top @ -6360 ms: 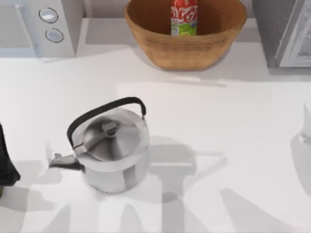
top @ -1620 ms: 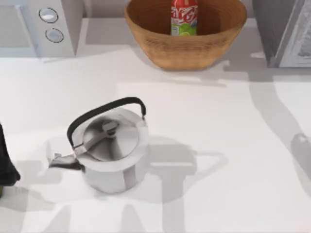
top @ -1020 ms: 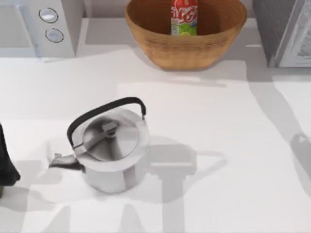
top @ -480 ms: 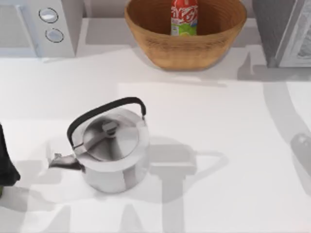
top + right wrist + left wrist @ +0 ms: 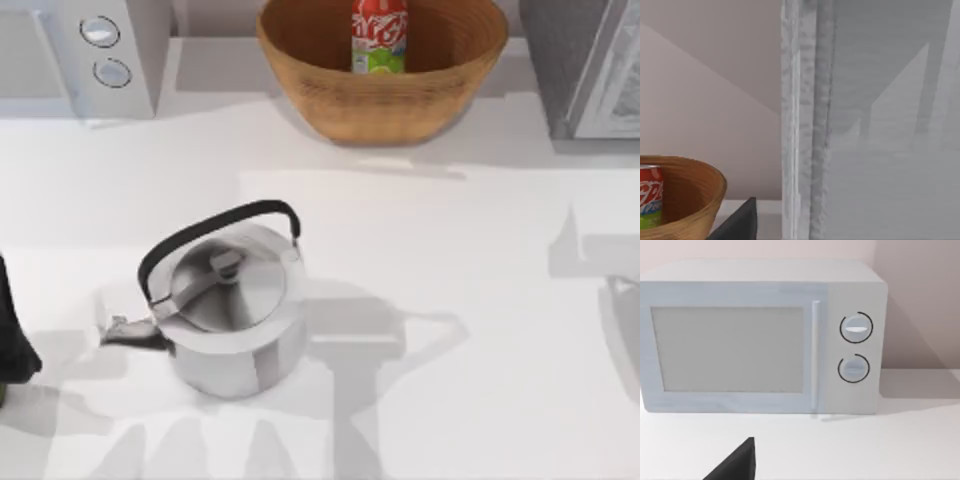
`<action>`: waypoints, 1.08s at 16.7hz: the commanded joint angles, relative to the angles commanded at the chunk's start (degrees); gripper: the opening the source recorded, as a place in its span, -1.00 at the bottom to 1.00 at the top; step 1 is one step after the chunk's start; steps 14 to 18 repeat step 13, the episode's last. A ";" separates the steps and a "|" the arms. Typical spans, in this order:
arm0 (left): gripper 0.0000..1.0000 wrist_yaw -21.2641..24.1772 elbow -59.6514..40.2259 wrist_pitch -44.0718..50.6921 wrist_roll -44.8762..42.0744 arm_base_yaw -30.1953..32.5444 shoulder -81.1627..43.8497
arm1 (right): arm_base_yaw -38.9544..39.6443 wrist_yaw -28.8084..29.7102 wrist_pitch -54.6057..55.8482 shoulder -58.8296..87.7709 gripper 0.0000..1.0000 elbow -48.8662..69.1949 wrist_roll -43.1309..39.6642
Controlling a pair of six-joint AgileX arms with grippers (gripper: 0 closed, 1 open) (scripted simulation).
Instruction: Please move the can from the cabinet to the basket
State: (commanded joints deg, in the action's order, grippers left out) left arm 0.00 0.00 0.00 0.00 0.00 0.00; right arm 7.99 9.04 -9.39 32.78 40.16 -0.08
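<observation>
Upright inside the basket (image 5: 400, 95) stands the can (image 5: 379, 36), ahead of my right jaws and off to one side; the cabinet (image 5: 590, 60) door looms close before them. My left arm (image 5: 12, 335) idles by the surface's left edge, facing the microwave (image 5: 760, 337).

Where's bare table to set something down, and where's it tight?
Free: the right half of the table, between kettle and right edge, and the strip between kettle and basket. Crowded: the far edge, with microwave, basket holding the can, and cabinet.
</observation>
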 joint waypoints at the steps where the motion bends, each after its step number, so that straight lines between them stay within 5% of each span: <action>1: 1.00 0.00 0.00 0.00 0.00 0.00 0.00 | -1.01 -1.19 1.22 -4.25 1.00 -5.47 -0.01; 9: 1.00 0.00 0.00 0.00 0.00 0.00 0.00 | -7.27 -8.28 8.59 -30.03 1.00 -37.06 0.05; 18: 1.00 0.00 0.00 0.00 0.00 0.00 0.00 | -7.99 -9.04 9.39 -32.78 1.00 -40.16 0.08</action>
